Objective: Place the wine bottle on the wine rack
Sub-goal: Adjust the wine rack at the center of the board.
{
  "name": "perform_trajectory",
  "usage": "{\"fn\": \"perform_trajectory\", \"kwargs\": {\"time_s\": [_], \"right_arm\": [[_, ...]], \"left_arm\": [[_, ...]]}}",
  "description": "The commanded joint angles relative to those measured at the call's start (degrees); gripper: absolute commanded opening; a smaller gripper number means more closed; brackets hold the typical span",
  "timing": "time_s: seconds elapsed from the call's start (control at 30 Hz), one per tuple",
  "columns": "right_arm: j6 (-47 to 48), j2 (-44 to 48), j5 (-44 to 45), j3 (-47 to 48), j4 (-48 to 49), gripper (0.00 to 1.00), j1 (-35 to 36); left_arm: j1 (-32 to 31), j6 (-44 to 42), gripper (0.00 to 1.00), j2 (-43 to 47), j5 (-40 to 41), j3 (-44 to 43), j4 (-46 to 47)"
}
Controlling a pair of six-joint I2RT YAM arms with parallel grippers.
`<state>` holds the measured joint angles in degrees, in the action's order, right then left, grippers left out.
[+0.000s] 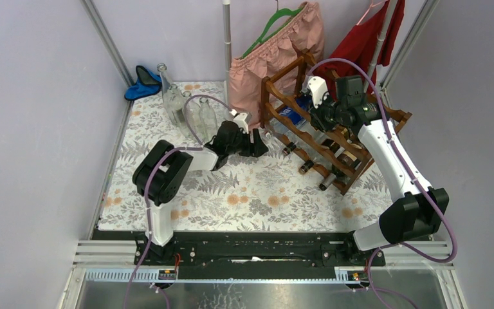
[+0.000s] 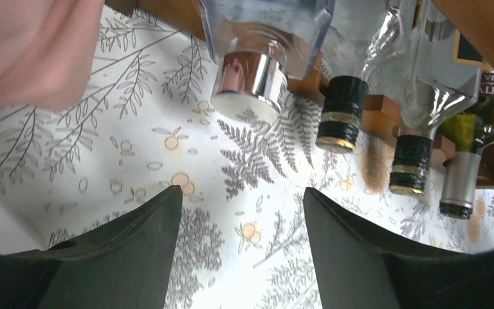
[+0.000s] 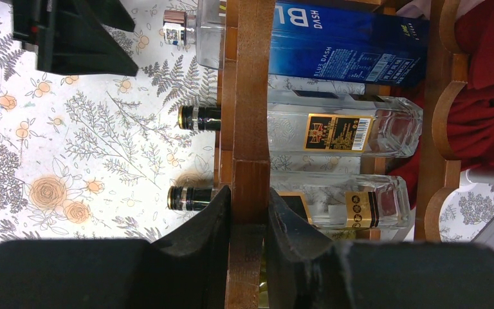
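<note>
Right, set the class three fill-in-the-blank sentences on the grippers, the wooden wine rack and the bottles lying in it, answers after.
1. The right gripper is shut on a horizontal rail of the reddish-brown wooden ____.
2. The left gripper has jaws that stand ____, with nothing between them.
3. The clear glass bottle with the blue label lies in the rack; its shiny cap is ____ in colour.
Answers: wine rack; open; silver.

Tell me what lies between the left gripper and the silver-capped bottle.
Only bare floral table cover separates the left gripper from the silver-capped bottle, in the left wrist view.
</note>
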<state>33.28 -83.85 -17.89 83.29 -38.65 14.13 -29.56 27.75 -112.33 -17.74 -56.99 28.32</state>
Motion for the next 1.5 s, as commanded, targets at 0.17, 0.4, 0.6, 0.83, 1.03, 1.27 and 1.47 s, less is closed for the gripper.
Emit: {"fn": "perform_trajectory", "kwargs": {"time_s": [0.17,0.4,0.6,0.83,1.03,1.27,1.47], "right_arm": [[2.4,2.9,-6.8,0.4,-4.6,0.09,2.2],[2.2,2.3,-7.9,1.2,-4.9,0.13,2.2],[2.2,2.5,-8.1,1.0,-5.1,0.14,2.2],[2.4,2.5,-8.1,1.0,-5.0,0.14,2.2],[2.5,2.7,-8.0,0.8,-5.0,0.13,2.2],[2.7,2.8,-7.9,0.3,-4.8,0.13,2.2],[2.7,3.7,-8.5,0.2,-5.0,0.31,2.2]], "left_arm": [[-1.4,-2.5,0.75,11.2,3.5,6.6,-1.1],[-1.4,0.1,0.73,8.7,3.5,3.5,-0.3],[-1.4,0.4,0.7,3.4,4.7,-3.6,-3.3],[-1.5,1.0,0.52,-1.2,5.0,-8.8,-5.3],[-1.5,1.1,0.4,-4.1,3.5,-11.5,-6.9],[-1.5,1.3,0.36,-5.1,2.9,-13.0,-7.4],[-1.6,1.3,0.53,-2.2,2.4,-9.0,-5.7]]}}
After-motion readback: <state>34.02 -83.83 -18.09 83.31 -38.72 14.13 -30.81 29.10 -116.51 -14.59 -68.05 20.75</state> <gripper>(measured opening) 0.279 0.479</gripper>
